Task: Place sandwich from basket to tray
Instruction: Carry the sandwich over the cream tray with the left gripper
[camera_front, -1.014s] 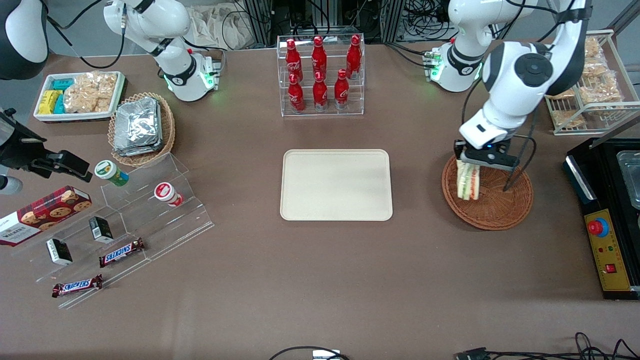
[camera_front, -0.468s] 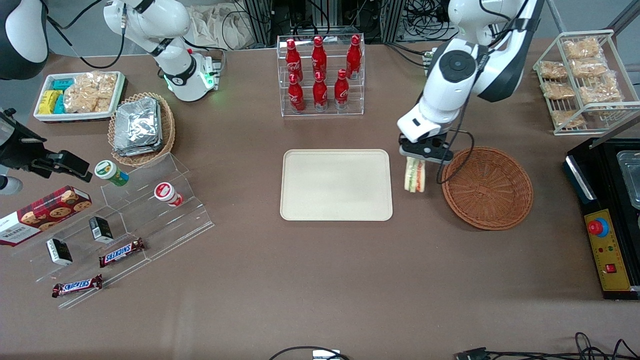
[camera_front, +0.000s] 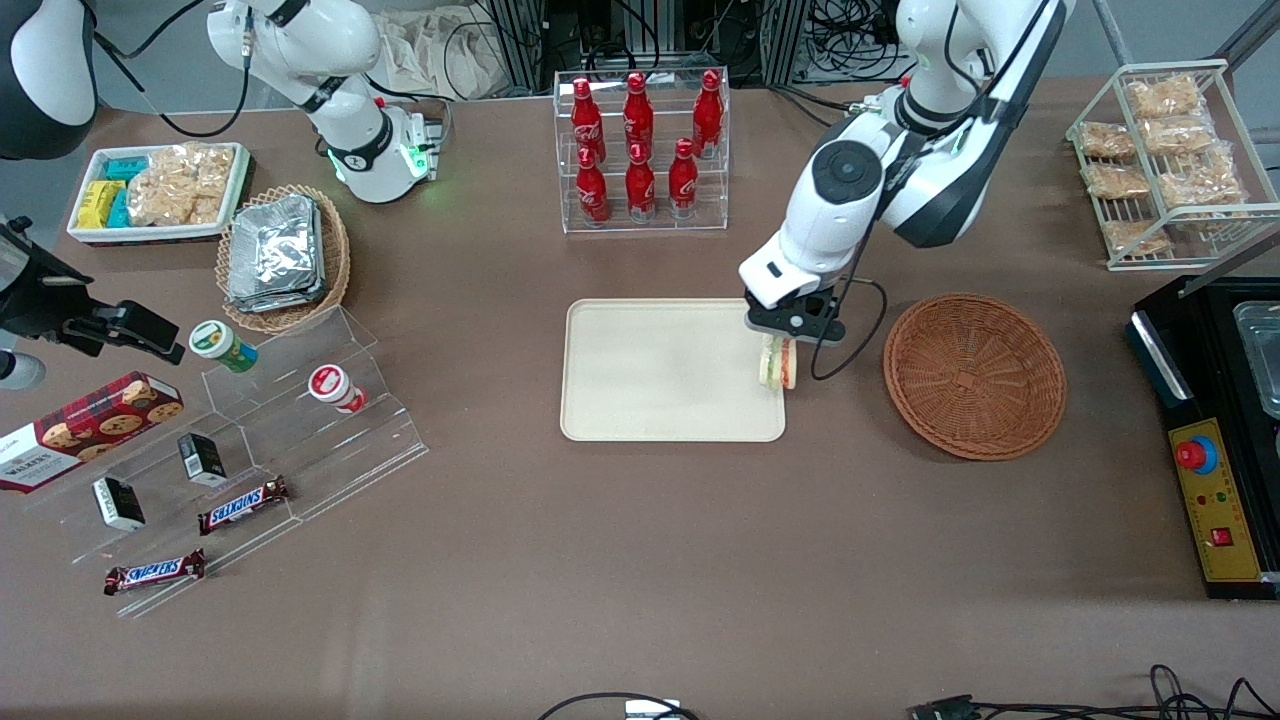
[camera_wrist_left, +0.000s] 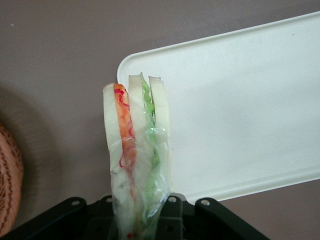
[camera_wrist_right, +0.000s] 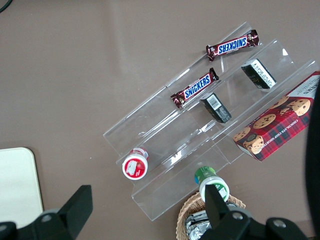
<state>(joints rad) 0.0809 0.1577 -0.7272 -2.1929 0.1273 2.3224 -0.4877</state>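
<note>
Now the tool (camera_front: 778, 335) grips the sandwich (camera_front: 776, 366) over the tray (camera_front: 660, 370) edge at 3 o'clock; better carry further toward centre, lower, then release.

Sandwich (camera_wrist_left: 135, 165) base cut off by frame edge, claw (camera_wrist_left: 137, 220) fingertips hidden — basket (camera_wrist_left: 7, 180) only a sliver

Even overhead light, soft shadows, all views sharp.

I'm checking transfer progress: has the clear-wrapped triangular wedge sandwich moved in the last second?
Yes. Held by the left gripper, the wedge sandwich went from above the round brown wicker basket to the cream-beige rectangular tray's right edge.
</note>
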